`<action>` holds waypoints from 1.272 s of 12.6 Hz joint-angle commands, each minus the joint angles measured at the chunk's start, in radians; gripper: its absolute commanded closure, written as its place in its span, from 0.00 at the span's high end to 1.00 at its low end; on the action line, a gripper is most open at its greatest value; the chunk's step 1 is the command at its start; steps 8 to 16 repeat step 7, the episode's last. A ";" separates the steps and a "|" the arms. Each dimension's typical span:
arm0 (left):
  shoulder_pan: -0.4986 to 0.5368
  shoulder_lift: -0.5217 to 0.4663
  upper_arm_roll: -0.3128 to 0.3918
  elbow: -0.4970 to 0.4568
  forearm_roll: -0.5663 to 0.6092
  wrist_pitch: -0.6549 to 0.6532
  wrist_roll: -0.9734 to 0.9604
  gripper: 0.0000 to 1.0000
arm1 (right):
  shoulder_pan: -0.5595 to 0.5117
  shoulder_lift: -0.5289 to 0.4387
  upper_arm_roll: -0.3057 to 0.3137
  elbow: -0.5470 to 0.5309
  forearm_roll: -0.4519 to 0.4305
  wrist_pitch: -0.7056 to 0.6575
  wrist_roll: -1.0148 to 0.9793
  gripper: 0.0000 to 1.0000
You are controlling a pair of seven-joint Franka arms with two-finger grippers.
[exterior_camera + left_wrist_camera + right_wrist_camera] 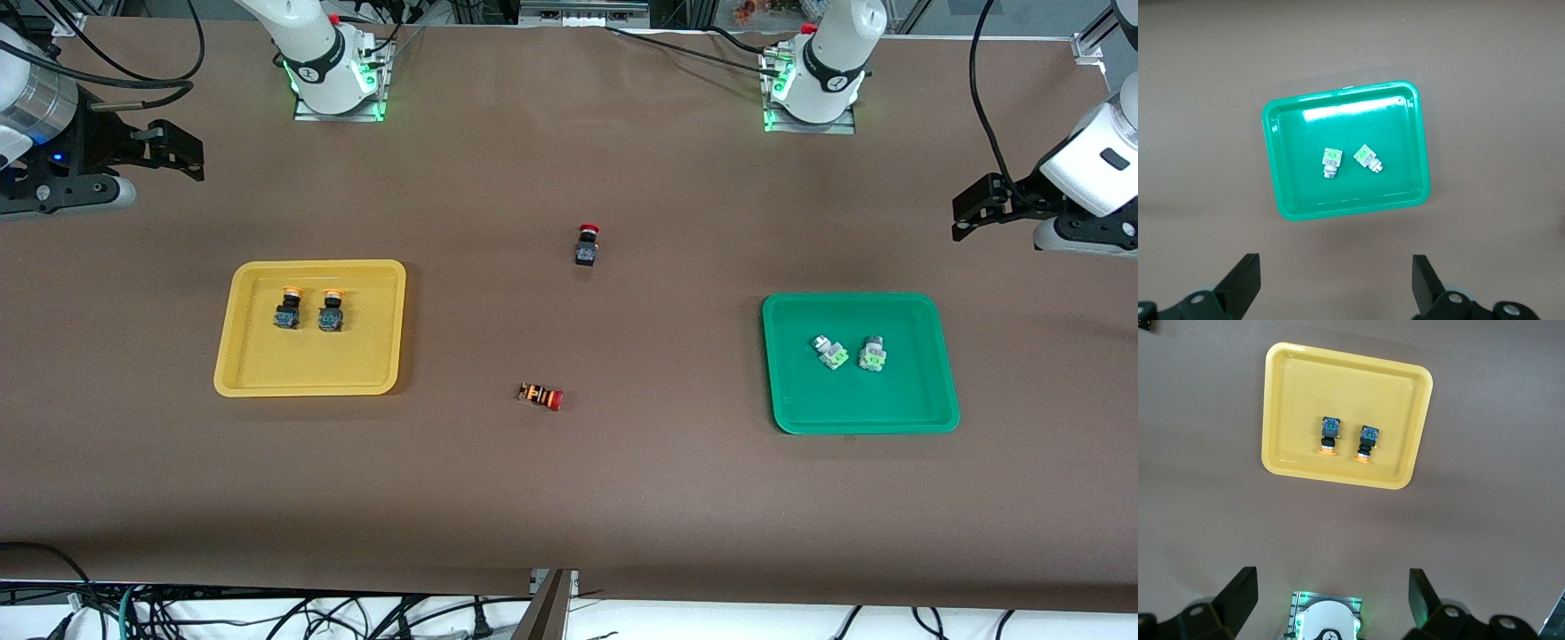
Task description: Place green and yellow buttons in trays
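Observation:
The yellow tray [302, 363] holds two yellow-capped black buttons [287, 308] [331, 311] lying side by side. The green tray [853, 400] holds two green-faced silver-white buttons [829, 352] [873, 354]. My left gripper [965, 216] is open and empty, up over the table at the left arm's end. Its wrist view looks down on the green tray [1351, 123] and both green buttons [1331, 161] [1367, 158]. My right gripper [188, 153] is open and empty, up over the right arm's end. Its wrist view shows the yellow tray [1338, 380] and both yellow buttons [1329, 433] [1367, 442].
A black switch with a red cap [587, 244] lies on the table between the trays. An orange-striped switch with a red cap [540, 396] lies nearer the front camera. The arm bases [333, 71] [818, 80] stand along the table's robot edge.

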 commanded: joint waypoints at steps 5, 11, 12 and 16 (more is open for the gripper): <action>0.069 -0.034 -0.062 -0.030 -0.016 0.018 -0.008 1.00 | -0.013 0.016 0.012 0.035 0.018 -0.028 -0.001 1.00; 0.069 -0.034 -0.062 -0.031 -0.016 0.016 -0.008 1.00 | -0.013 0.016 0.012 0.035 0.020 -0.029 -0.001 1.00; 0.069 -0.034 -0.062 -0.031 -0.016 0.016 -0.008 1.00 | -0.013 0.016 0.012 0.035 0.020 -0.029 -0.001 1.00; 0.069 -0.034 -0.062 -0.031 -0.016 0.016 -0.008 1.00 | -0.013 0.016 0.012 0.035 0.020 -0.029 -0.001 1.00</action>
